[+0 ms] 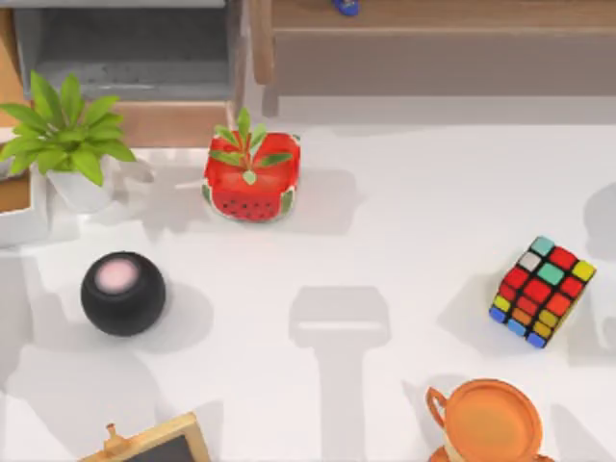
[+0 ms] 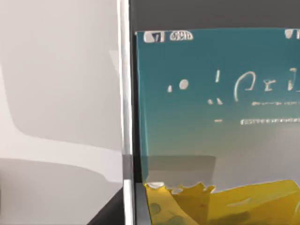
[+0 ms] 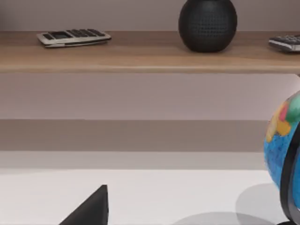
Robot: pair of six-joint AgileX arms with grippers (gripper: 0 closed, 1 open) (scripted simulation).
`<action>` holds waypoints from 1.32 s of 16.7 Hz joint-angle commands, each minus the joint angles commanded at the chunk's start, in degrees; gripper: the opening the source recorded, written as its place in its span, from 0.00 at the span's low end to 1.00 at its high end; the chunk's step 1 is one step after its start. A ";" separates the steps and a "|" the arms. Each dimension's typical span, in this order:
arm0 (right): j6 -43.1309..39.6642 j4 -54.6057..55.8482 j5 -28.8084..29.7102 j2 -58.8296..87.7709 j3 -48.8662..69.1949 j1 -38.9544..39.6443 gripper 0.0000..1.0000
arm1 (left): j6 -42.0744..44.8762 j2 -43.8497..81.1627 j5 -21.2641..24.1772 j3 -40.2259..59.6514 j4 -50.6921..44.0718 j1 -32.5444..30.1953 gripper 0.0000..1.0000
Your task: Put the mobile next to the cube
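The cube [image 1: 541, 292], black-edged with red, teal, yellow, orange and blue squares, lies tilted on the white table [image 1: 385, 250] near its right side. The mobile shows close up in the left wrist view. A dark wedge of my right gripper [image 3: 89, 208] pokes into the right wrist view above the white table surface, facing a wooden shelf. In the left wrist view a dark corner of my left gripper [image 2: 112, 213] sits close against the mobile's silver-edged screen. Arm shadows fall across the middle and right of the table in the top view.
A red watermelon-patterned pot [image 1: 252, 178] stands at the back centre, a black round speaker [image 1: 122, 293] at the left, a leafy plant [image 1: 67, 135] at the far left. An orange cup [image 1: 496, 421] and a framed chalkboard [image 1: 159, 445] sit at the front. The mobile's teal and yellow screen [image 2: 215, 122] and a globe [image 3: 283, 145] show close up.
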 joint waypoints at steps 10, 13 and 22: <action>0.00 0.00 0.00 0.00 0.00 0.00 1.00 | -12.12 -6.69 2.95 9.17 -4.19 -9.59 0.00; 0.00 0.00 0.00 0.00 0.00 0.00 1.00 | -23.71 -8.19 5.47 16.02 -5.30 -21.82 0.00; 0.00 0.00 0.00 0.00 0.00 0.00 1.00 | -65.47 4.70 1.45 33.91 -11.22 -65.84 0.00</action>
